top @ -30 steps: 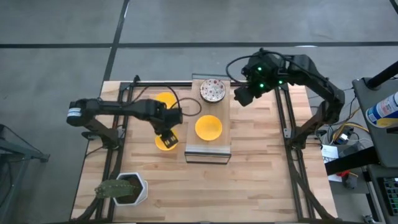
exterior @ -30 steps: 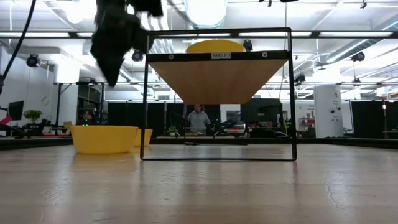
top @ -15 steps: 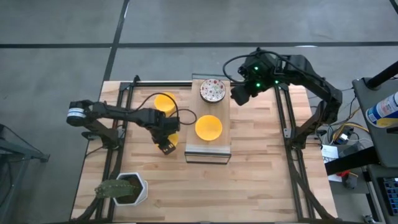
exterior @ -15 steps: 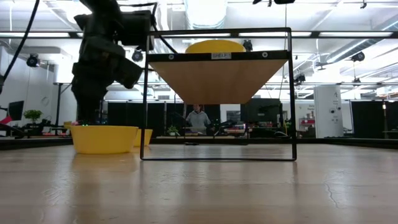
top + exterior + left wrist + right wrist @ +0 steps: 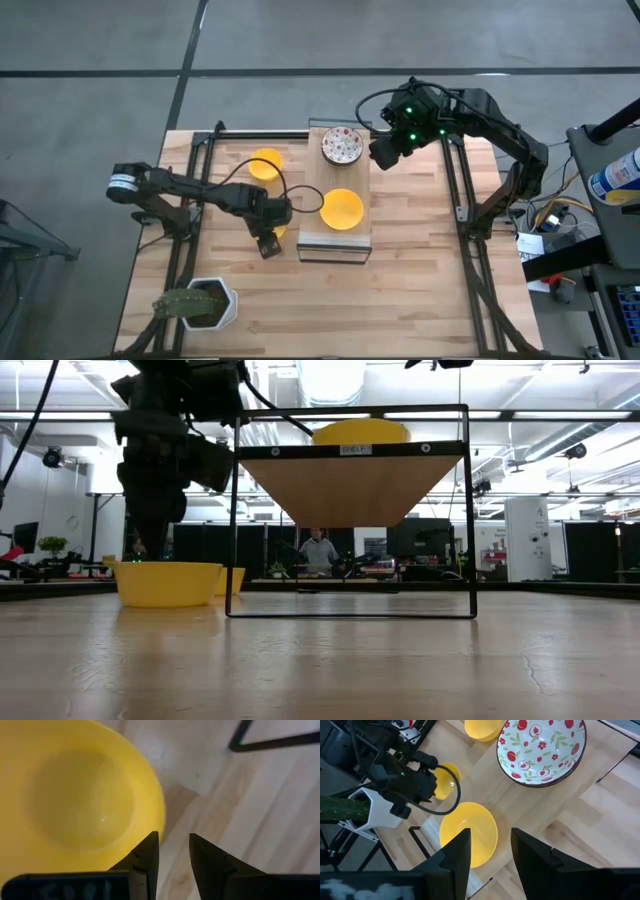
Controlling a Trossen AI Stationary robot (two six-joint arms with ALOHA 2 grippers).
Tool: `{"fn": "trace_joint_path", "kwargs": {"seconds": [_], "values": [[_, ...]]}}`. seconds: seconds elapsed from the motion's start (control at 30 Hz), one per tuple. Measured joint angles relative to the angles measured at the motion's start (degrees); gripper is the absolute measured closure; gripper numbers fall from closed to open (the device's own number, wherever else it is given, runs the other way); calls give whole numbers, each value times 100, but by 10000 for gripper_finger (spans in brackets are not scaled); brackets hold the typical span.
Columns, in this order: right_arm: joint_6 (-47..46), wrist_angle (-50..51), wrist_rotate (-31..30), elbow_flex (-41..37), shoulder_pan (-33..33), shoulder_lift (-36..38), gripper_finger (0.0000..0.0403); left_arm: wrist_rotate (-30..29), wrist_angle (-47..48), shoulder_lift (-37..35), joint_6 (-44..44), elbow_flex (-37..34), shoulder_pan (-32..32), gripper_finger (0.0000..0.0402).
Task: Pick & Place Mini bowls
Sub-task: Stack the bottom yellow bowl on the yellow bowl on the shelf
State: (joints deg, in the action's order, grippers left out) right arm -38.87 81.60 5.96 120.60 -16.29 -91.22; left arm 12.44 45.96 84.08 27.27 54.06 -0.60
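Mini bowls sit around the shelf [image 5: 335,243]: one yellow bowl [image 5: 65,805] beside it, under the left hand [image 5: 170,852], whose slightly parted fingers straddle its rim. A shallow bite could tip it. Right hand [image 5: 487,850] hovers open above the shelf.

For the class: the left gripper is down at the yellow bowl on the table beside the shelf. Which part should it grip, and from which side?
Grip the rim, from above. The yellow bowl sits upright with its mouth open, a thin wall, and the left gripper is already at its edge, open; one finger inside and one outside would probably hold it.
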Motion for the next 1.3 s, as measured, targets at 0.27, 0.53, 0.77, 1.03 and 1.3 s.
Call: {"fn": "trace_joint_path", "kwargs": {"seconds": [0.27, 0.53, 0.77, 1.03, 1.3], "values": [[-1, -13, 1, 0, 0, 0, 272, -506, 11, 1, -211, -8, 1, 301], [4, -15, 0, 0, 0, 0, 273, -662, 9, 1, -467, -127, 0, 301], [6, -15, 0, 0, 0, 0, 278, -164, 30, -3, -488, -184, -1, 301], [0, -22, -1, 0, 1, 0, 280, -152, 199, -101, -437, -186, -26, 301], [-13, -43, 0, 0, 2, 0, 286, -150, 362, -119, -1446, -192, -204, 301]]}}
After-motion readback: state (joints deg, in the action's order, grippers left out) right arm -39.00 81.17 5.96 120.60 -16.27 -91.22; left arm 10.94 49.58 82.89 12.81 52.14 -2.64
